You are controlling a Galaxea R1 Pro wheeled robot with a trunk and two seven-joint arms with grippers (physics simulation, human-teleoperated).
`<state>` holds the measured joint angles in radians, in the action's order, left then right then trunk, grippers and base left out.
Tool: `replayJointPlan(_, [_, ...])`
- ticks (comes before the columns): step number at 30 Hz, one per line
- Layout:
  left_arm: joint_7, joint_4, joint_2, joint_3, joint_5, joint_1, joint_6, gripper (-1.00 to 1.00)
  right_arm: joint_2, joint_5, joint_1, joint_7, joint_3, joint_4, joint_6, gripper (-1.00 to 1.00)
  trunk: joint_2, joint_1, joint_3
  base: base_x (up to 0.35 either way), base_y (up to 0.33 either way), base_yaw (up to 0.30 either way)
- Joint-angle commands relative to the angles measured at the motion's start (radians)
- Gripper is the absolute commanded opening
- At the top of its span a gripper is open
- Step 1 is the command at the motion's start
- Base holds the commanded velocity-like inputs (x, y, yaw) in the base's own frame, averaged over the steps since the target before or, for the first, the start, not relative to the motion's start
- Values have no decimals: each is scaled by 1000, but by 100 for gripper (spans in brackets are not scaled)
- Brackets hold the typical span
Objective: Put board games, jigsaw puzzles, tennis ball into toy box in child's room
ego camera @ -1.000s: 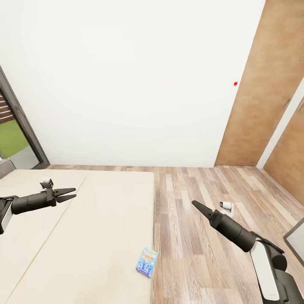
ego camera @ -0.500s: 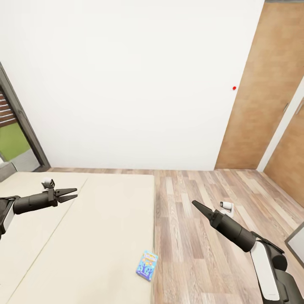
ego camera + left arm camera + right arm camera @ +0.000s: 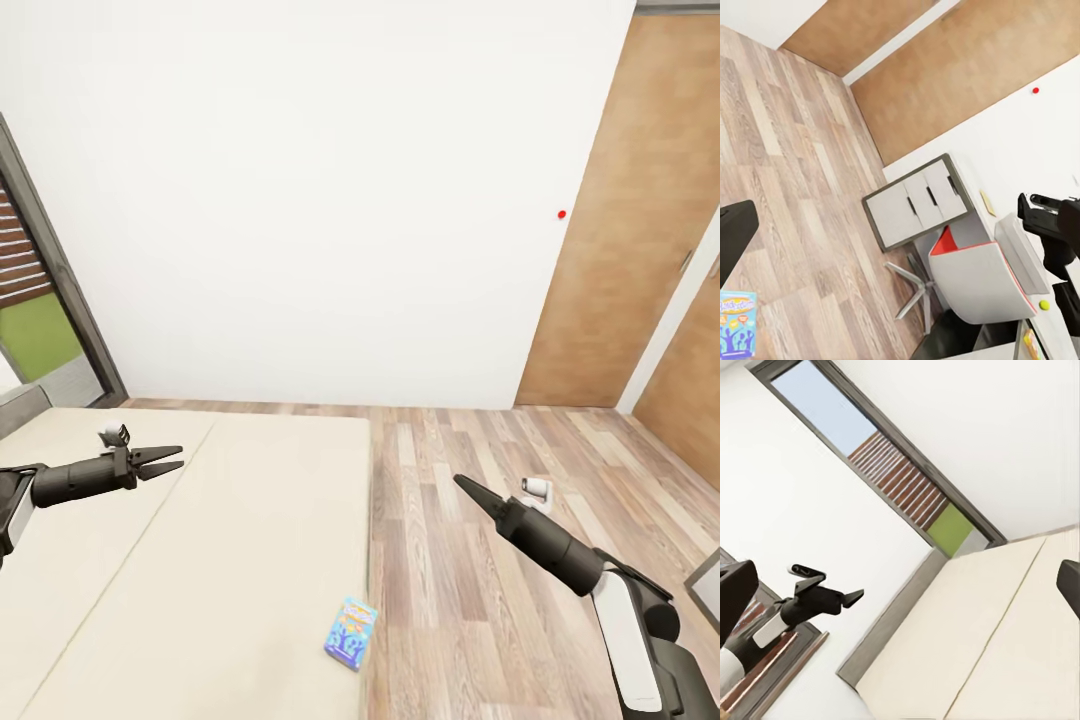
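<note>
Blue board game (image 3: 350, 632) lies at the bed (image 3: 200, 560) edge, well below both grippers: light, stiff; grip its long edges. Left gripper (image 3: 170, 459) spread empty; right gripper (image 3: 462, 483) pressed together, empty.

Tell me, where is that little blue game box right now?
In the head view the blue game box lies flat on the bed, at the mattress edge beside the wood floor, lower centre, between the two arms and untouched.
</note>
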<state>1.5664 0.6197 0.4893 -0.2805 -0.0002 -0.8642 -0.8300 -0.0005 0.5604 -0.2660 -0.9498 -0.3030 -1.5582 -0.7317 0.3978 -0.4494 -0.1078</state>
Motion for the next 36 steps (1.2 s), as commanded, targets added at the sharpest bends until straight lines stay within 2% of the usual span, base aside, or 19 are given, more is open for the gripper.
replayJointPlan(1, [4, 0, 0, 0, -1, -1, -11, 100, 0, 4, -1, 9, 0, 0, -6, 100, 2, -1, -2, 0, -84, 4])
replayJointPlan(5, [4, 0, 0, 0, -1, -1, -11, 100, 0, 6, -1, 60, 0, 3, -8, 100, 2, -1, -2, 0, -38, 1])
replayJointPlan(18, [4, 0, 0, 0, -1, -1, -11, 100, 3, 3, -1, 71, 1, 3, -8, 100, 2, -1, -2, 0, -39, 13])
replayJointPlan(32, [4, 0, -1, 0, -1, -1, -11, 100, 1, 3, -1, 72, 1, 3, -8, 100, 2, -1, -2, 18, -249, 253])
replayJointPlan(36, [4, 0, -9, 0, -2, -1, -11, 100, 1, 3, -1, 72, 1, 3, -8, 100, 2, -1, -2, 97, -133, 291])
